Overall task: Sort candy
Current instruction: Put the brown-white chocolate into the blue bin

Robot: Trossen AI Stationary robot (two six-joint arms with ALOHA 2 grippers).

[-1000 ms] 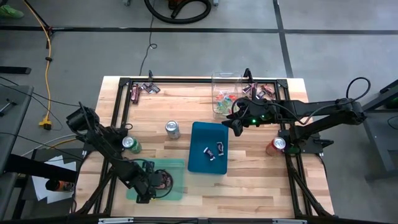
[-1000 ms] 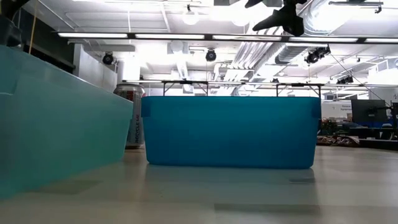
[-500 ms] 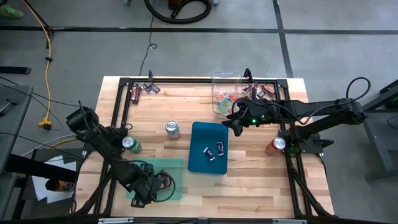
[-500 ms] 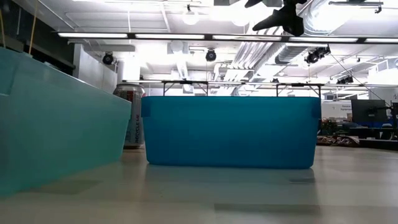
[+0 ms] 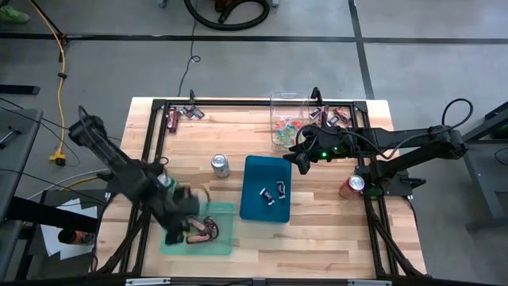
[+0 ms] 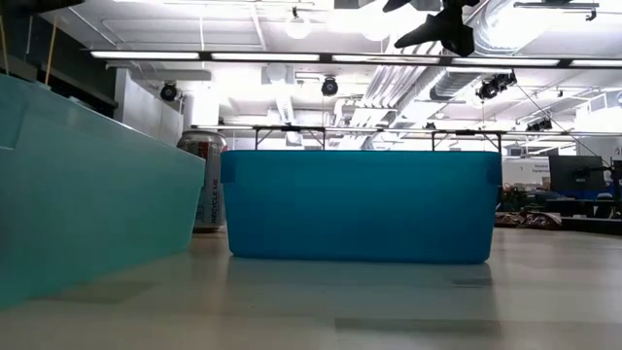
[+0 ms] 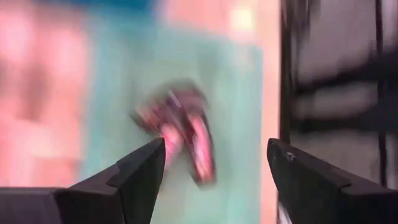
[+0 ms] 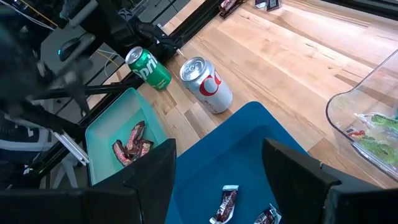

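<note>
Dark red-brown candy bars [image 5: 203, 230] [image 7: 183, 130] lie flat on the floor of the teal tray [image 5: 226, 213]. My left gripper [image 5: 187, 226] [image 7: 214, 146] hangs open above them, touching nothing. Dark and silver wrapped candy [image 5: 271, 193] [image 8: 225, 205] lies in the blue tray [image 5: 254, 171]. My right gripper [image 5: 302, 164] [image 8: 217, 165] hovers open over that tray's far right corner, with nothing between its fingers. Small bright candy [image 5: 284, 127] sits in a clear container [image 5: 289, 100]. More candy lies in loose piles at the far left [image 5: 182, 115] and the far right [image 5: 333, 117].
A silver can [image 5: 220, 165], a green can [image 5: 165, 183] beside my left arm and a red can [image 5: 352, 187] stand on the wooden table. A black frame [image 5: 238, 102] runs along the table's edges. In the low view the blue tray's wall [image 6: 360, 204] fills the middle.
My left arm has risen and swung back from the teal tray's near left part toward the far edge, moving fast. The red-brown bars now lie uncovered on the tray floor. My right arm has kept still.
</note>
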